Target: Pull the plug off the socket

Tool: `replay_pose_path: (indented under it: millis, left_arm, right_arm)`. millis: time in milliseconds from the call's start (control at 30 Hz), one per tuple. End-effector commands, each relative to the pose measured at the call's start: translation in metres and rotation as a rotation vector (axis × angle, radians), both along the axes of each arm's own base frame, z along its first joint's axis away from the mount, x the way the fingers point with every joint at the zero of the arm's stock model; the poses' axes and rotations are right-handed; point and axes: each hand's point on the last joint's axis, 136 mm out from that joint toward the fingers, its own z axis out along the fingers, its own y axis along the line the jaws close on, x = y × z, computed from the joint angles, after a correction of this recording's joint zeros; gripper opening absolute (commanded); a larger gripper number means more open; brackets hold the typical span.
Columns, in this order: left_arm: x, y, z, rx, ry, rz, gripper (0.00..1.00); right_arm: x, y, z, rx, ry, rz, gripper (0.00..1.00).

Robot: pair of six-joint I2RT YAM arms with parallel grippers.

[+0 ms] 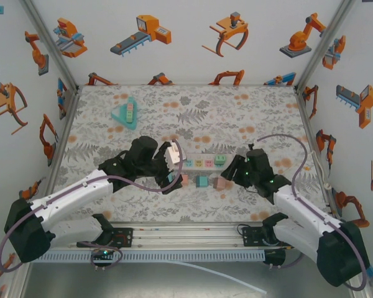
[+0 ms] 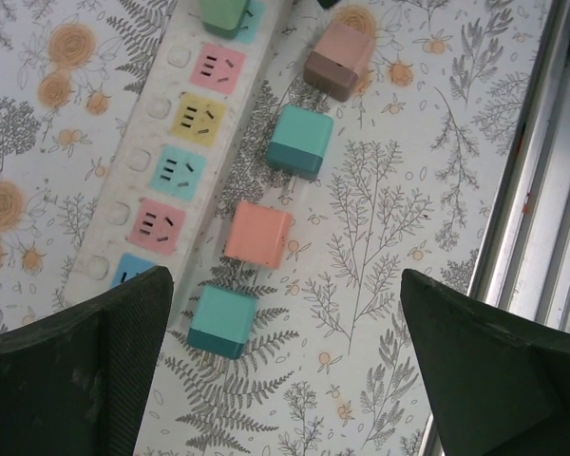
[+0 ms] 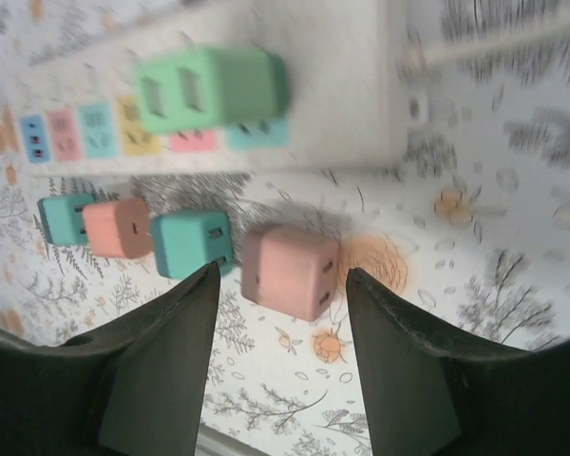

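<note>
Right wrist view: right gripper (image 3: 280,275) about half open, apparently above the pink plug (image 3: 290,269).

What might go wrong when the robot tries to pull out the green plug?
The open right gripper sits over the loose pink plug, not the green plug, so it might grab the wrong one. The power strip looks unheld, so it may lift with the plug.

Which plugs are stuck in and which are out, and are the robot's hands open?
green plug: plugged into the power strip
pink plug: unplugged, on the table
inner teal plug: unplugged
orange plug: unplugged
end teal plug: unplugged
left gripper: open, empty
right gripper: open, empty
</note>
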Motion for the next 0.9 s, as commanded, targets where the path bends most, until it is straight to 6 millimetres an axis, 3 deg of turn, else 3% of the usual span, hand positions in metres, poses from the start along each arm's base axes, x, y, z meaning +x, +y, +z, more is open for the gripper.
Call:
replay_pose_path:
  millis: [0, 133, 267, 400, 533, 867]
  left_arm:
    - [0.010, 0.001, 0.011, -0.021, -0.036, 0.062, 0.97]
    - [0.031, 0.010, 0.016, -0.054, -0.049, 0.216, 0.97]
    - [0.045, 0.018, 0.022, -0.100, -0.034, 0.315, 0.97]
    - [0.056, 0.028, 0.024, -0.146, 0.002, 0.400, 0.97]
    - [0.077, 0.044, 0.021, -0.200, 0.116, 0.533, 0.99]
    - [0.121, 0.072, -0.011, -0.213, 0.356, 0.803, 0.94]
  right_arm:
    - [0.017, -0.006, 0.043, -0.181, -0.202, 0.112, 0.54]
    - [0.033, 0.008, 0.091, -0.252, -0.431, 0.239, 0.54]
    - [0.039, 0.023, 0.109, -0.355, -0.547, 0.398, 0.55]
    - [0.039, 0.038, 0.099, -0.453, -0.531, 0.610, 0.55]
    - [0.026, 0.059, 0.085, -0.467, -0.538, 0.853, 0.56]
    - [0.035, 0.060, 0.053, -0.670, -0.547, 1.064, 0.59]
